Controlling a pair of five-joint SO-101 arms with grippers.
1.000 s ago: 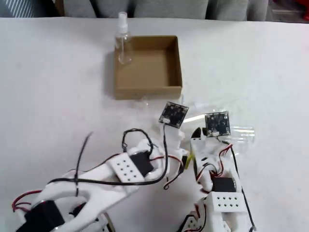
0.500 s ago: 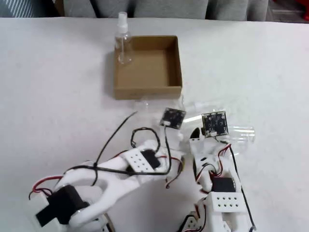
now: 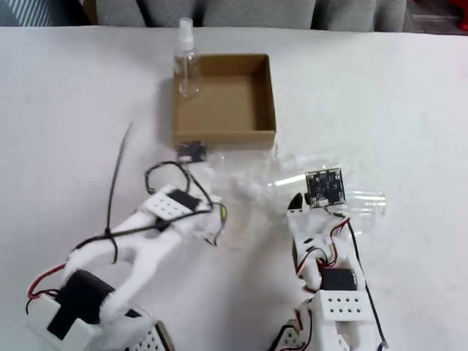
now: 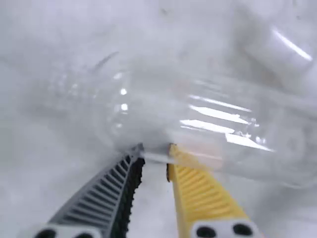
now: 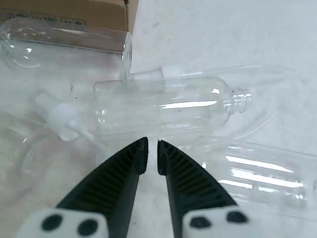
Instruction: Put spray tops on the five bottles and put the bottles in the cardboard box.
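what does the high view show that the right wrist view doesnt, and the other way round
High view's extra: the whole cardboard box, a capped bottle standing at its far left corner, the left arm. Right wrist view's extra: bare neck threads on an uncapped bottle, the thin tube of a loose spray top beside it. Shared: the box's near wall, the right gripper, clear bottles lying on the table.

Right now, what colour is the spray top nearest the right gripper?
White; the spray top shows best in the right wrist view.
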